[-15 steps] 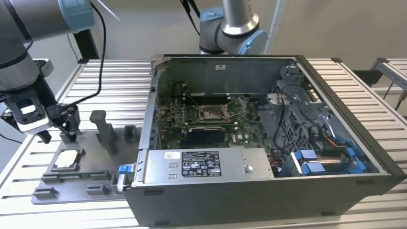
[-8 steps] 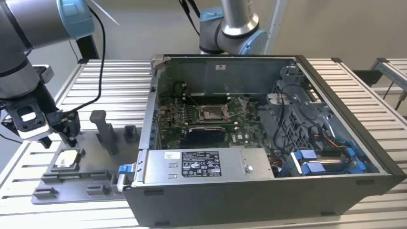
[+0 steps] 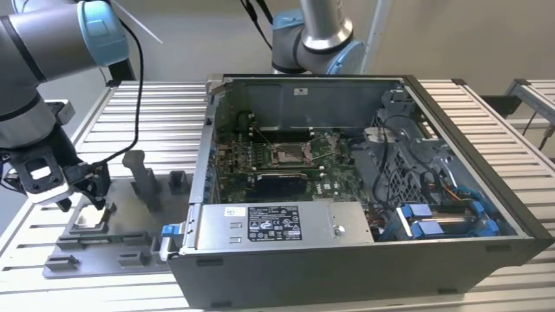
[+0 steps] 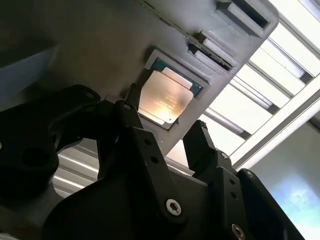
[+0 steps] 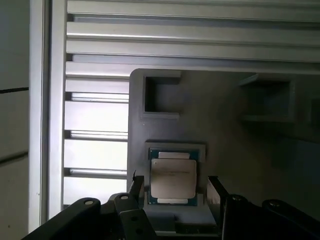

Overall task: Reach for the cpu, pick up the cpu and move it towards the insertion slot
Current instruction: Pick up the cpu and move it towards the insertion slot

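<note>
An open grey case (image 3: 347,276) sits on a slatted metal table (image 3: 156,110), its power supply (image 3: 277,224) along the near wall. A grey fixture (image 3: 113,244) with upright posts (image 3: 143,179) lies just beside it, on the exterior view's left.

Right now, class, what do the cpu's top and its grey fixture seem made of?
The cpu: top looks like smooth metal, pale silver, catching a warm glare. The fixture: probably matte grey plastic, dull and even, without shine.

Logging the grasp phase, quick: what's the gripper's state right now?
Gripper: open, straddling the cpu, not yet gripping it.
</note>
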Controlling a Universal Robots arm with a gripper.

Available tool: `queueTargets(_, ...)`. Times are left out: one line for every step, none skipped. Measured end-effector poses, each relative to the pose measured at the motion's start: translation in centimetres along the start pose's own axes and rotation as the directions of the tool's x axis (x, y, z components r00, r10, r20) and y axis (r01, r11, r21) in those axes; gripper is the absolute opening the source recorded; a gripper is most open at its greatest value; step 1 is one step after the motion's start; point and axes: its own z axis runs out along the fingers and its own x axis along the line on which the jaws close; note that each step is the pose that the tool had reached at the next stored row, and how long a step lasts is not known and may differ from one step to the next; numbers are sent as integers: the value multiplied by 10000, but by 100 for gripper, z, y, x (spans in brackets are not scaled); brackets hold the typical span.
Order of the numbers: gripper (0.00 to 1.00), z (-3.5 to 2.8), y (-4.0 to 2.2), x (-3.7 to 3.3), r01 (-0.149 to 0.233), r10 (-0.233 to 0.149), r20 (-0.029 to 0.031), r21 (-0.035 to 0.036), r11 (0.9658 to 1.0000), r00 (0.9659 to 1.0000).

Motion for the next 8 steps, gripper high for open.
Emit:
queueTargets(100,18,-2,1,-1,1,5,0,10000,10000)
queueTargets(100,35,-3,2,-2,2,9,1,10000,10000)
queueTargets(100,51,-4,2,-2,2,8,1,10000,10000)
queueTargets(100,66,-5,1,-1,1,10,1,10000,10000)
queueTargets(100,78,-5,1,0,0,14,1,10000,10000)
queueTargets(100,91,-6,1,0,0,14,1,10000,10000)
queueTargets(100,104,-6,1,0,0,15,0,10000,10000)
queueTargets(100,116,-6,1,0,0,16,0,10000,10000)
